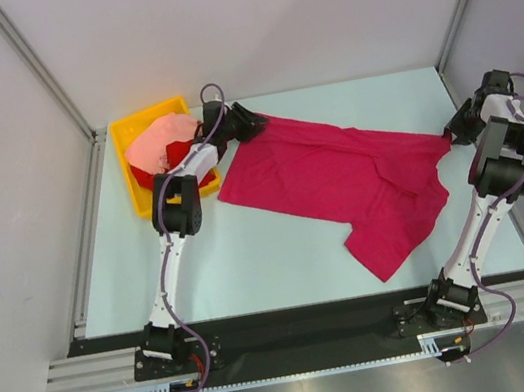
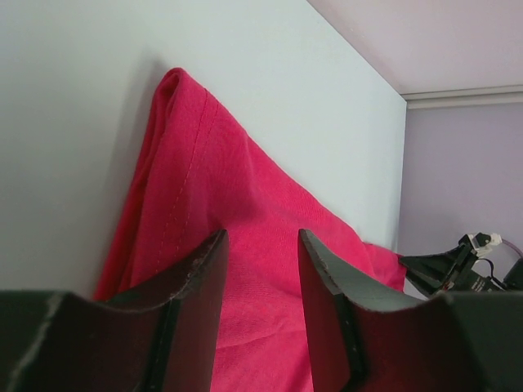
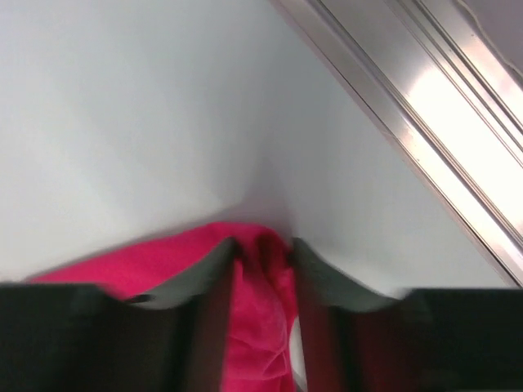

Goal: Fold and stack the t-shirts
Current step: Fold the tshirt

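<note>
Cloth this thin will be light, limp and quick to slide or bunch, so the magenta shirt [image 1: 340,177] wants a pinch right at a hem corner or sleeve edge, one at each end, with both layers taken together. It lies spread over the pale table [image 1: 253,258], running from upper centre of the overhead view down to the right, one sleeve flopped toward the lower middle.

The left gripper [image 1: 247,122] sits at the shirt's upper left corner. In the left wrist view its jaws [image 2: 260,237] stand roughly half apart, with a raised ridge of the shirt [image 2: 212,163] seen through the gap. They look to straddle the cloth rather than clamp it.

The right gripper [image 1: 449,134] is at the shirt's far right tip, by the right edge of the frame. The right wrist view is blurred: the jaws [image 3: 263,245] are narrow, with a crumpled fold of the shirt [image 3: 163,257] filling the space between them, but I cannot tell if the pinch has bitten.

The other two wait in the yellow bin [image 1: 135,193] at upper left, the salmon shirt [image 1: 162,137] heaped over the red shirt [image 1: 143,173]. The left arm covers part of the bin, and most of the red one is buried
</note>
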Robot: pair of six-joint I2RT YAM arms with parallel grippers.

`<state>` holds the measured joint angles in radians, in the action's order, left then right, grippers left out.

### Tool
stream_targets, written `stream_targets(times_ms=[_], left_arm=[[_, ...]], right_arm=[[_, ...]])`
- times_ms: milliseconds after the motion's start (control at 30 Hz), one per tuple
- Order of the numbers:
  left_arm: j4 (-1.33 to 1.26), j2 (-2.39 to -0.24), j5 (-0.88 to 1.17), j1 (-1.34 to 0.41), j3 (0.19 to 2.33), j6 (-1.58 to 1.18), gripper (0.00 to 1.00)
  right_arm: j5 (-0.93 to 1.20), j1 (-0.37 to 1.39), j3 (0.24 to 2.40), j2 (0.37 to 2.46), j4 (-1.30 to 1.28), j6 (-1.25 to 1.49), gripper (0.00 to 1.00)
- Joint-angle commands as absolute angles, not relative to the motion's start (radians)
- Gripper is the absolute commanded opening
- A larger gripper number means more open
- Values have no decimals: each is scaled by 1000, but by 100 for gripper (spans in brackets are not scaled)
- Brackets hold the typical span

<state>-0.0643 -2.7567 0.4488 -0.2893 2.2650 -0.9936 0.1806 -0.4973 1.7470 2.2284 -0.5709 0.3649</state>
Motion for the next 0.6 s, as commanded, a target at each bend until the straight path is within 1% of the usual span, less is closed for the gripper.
stream_targets(times_ms=[0, 33, 67, 100, 133, 233, 333, 400, 433, 467, 500, 533, 567], left_arm=[[-25, -2746, 466, -284, 2272, -971, 46], [-26, -2744, 466, -284, 2272, -974, 46], [-29, -2746, 465, -284, 2270, -976, 45], [-31, -2747, 465, -284, 2270, -979, 46], [-31, -2746, 463, -284, 2269, -979, 45], [-28, -2746, 465, -284, 2270, -973, 45], [-15, -2740, 462, -284, 2270, -965, 45], [-8, -2729, 454, -284, 2272, -944, 46], [20, -2721, 453, -284, 2273, -933, 48], [49, -2700, 439, -284, 2276, -922, 53], [66, -2685, 427, -285, 2276, -890, 56], [83, -2668, 417, -285, 2276, -870, 61], [121, -2637, 408, -285, 2279, -849, 64]], right_arm=[[102, -531, 1747, 2226, -564, 396, 30], [80, -535, 1743, 2223, -568, 400, 22], [60, -540, 1732, 2215, -572, 403, 8], [40, -548, 1727, 2211, -574, 408, 3], [3, -552, 1718, 2207, -575, 423, 0], [-63, -558, 1680, 2172, -575, 448, 0], [-74, -557, 1635, 2134, -535, 460, 0], [-58, -552, 1658, 2143, -563, 456, 16], [-64, -546, 1710, 2149, -589, 451, 25], [-74, -540, 1739, 2155, -659, 436, 41], [-109, -535, 1768, 2158, -702, 430, 48], [-135, -528, 1829, 2152, -744, 420, 55], [-164, -514, 1851, 2142, -824, 414, 68]])
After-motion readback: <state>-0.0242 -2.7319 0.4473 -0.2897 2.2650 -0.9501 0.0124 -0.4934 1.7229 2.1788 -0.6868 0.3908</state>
